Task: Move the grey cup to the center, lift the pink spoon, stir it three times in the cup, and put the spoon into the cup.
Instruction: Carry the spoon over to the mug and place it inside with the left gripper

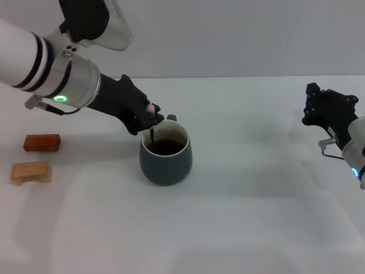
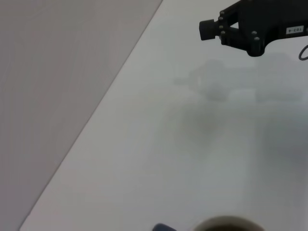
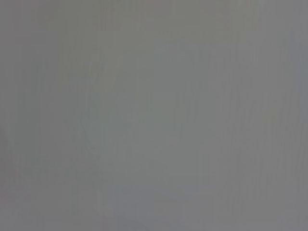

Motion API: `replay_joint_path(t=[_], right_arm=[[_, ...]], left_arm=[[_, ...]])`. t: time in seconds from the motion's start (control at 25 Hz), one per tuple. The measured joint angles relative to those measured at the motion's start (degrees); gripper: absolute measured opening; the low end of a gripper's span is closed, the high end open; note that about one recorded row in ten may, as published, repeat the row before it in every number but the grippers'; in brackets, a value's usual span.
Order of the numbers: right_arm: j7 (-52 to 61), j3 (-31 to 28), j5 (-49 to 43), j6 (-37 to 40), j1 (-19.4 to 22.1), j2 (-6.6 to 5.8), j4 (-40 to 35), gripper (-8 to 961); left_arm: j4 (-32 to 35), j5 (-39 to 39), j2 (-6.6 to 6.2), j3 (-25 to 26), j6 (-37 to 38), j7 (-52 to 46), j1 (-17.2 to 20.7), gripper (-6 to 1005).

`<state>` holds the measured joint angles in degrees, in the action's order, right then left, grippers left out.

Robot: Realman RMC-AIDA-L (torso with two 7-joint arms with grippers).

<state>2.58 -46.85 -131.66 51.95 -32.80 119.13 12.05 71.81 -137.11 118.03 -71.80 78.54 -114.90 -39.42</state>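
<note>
The grey cup stands upright near the middle of the table, with dark brown liquid inside. My left gripper is at the cup's far left rim, shut on the pink spoon. A bit of pink handle shows between the fingers. The spoon's stem points down into the liquid and its bowl is hidden. The left wrist view shows the cup's pale rim. My right gripper is parked at the right edge, away from the cup; it also shows in the left wrist view.
An orange-brown block and a tan block lie at the left side of the white table. The right wrist view shows only plain grey.
</note>
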Motion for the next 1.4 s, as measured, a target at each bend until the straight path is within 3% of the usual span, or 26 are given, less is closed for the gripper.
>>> replay_joint_path(t=[0.48, 1.4], right_arm=[[-0.04, 0.0, 0.0, 0.0, -0.29, -0.04, 0.0, 5], [-0.04, 0.7, -0.18, 0.18, -0.5, -0.04, 0.0, 4]], left_arm=[[4.05, 1.44, 0.25, -0.34, 3.86, -2.29, 2.9, 170], [3.8, 6.75, 0.28, -2.56, -1.09, -1.89, 7.74, 171]])
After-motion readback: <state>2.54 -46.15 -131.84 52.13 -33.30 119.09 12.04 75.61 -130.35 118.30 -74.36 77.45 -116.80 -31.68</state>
